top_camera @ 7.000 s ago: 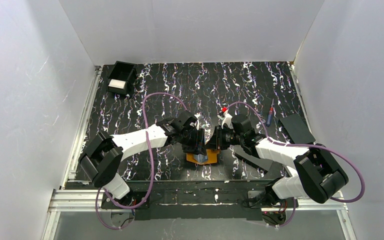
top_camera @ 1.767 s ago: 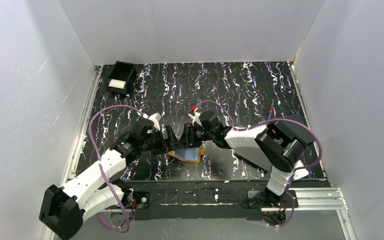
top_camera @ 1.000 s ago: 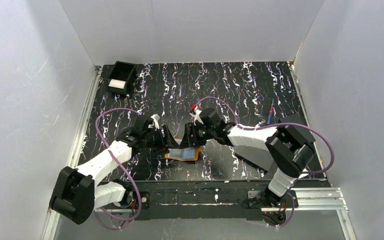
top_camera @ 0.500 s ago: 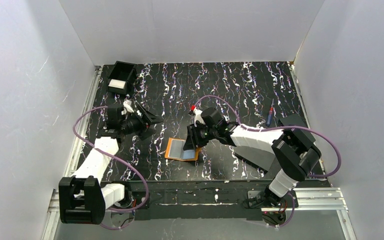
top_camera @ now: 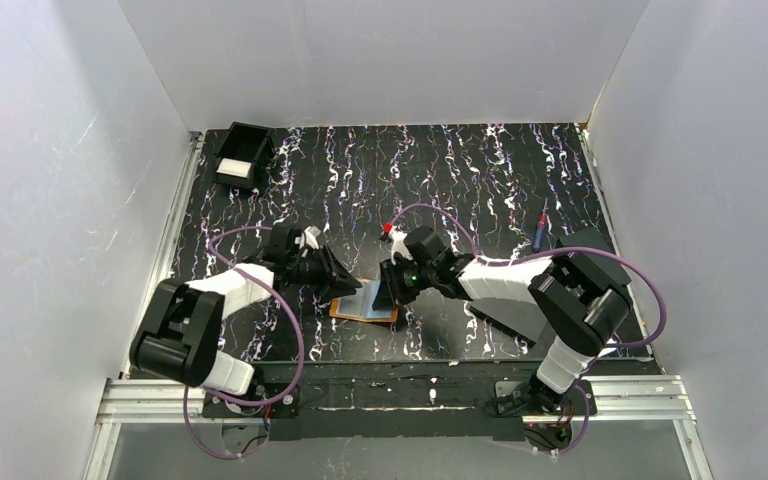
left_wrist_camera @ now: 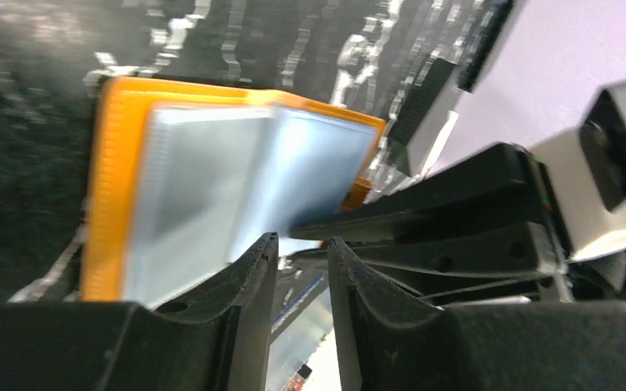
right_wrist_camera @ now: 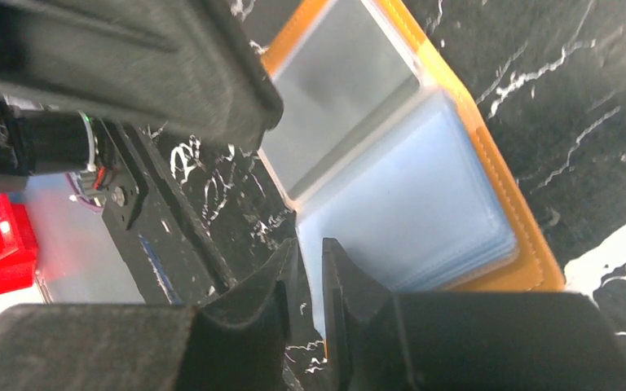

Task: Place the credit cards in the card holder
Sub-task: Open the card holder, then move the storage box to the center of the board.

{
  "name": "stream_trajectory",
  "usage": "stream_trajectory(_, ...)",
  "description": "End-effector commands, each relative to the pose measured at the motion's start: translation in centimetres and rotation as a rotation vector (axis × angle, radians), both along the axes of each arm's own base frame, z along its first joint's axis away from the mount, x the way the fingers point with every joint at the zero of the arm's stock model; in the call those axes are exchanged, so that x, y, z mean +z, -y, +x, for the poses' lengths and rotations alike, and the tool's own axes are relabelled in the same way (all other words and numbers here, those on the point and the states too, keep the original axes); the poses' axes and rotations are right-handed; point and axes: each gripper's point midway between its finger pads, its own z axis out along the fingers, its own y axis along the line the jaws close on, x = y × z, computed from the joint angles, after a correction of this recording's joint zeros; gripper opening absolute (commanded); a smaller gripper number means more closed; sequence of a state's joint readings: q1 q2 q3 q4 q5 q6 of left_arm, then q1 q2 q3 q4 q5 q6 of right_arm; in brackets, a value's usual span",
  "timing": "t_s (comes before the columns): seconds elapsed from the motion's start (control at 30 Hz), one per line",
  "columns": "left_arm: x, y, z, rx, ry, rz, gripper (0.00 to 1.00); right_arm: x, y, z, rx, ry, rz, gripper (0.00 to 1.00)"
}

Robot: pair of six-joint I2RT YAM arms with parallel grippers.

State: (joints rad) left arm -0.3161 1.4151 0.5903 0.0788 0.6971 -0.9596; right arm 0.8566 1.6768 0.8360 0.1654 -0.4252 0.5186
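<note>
The card holder [top_camera: 364,303] lies open on the dark mat, orange with pale grey-blue sleeves [left_wrist_camera: 212,175] fanned upward [right_wrist_camera: 407,204]. My left gripper [top_camera: 348,280] reaches in at its left edge, jaws a narrow gap apart with nothing between them [left_wrist_camera: 301,248]. My right gripper [top_camera: 384,292] hangs over its right edge. Its jaws are also narrowly apart [right_wrist_camera: 308,257], and the corner of a sleeve shows in the gap. No credit cards show that I can make out.
A black box holding a white block [top_camera: 240,158] stands at the back left. A blue and red screwdriver lies at the right. Flat black rectangles [top_camera: 592,258] [top_camera: 500,318] lie near the right arm. White walls enclose the mat.
The left arm, swung out to the left half a second ago, has come back to the holder's left edge. The left gripper's jaws have narrowed. The holder now lies open.
</note>
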Motion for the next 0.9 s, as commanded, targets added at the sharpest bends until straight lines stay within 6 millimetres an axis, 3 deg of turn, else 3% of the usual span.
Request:
stream_trajectory(0.0, -4.0, -1.3, -0.9, 0.010, -0.049, 0.070, 0.26, -0.9, 0.6, -0.3, 0.002, 0.010, 0.041, 0.25)
stream_trajectory(0.2, -7.8, -3.2, -2.8, 0.025, -0.115, 0.159, 0.24, -4.0, 3.3, -0.8, -0.070, -0.087, 0.062, 0.24)
stream_trajectory(0.4, -8.3, -3.9, -3.1, 0.037, -0.105, 0.190, 0.23, -3.9, 3.1, -1.5, -0.053, -0.131, 0.086, 0.24)
stream_trajectory(0.63, -4.2, -3.0, -1.1, -0.010, -0.006, 0.152, 0.30, -0.2, 2.4, -0.4, -0.032, -0.077, 0.085, 0.32)
stream_trajectory(0.87, 2.0, -3.2, 0.6, -0.003, 0.114, 0.153, 0.51, 2.6, 1.7, 0.7, -0.001, -0.041, 0.061, 0.46)
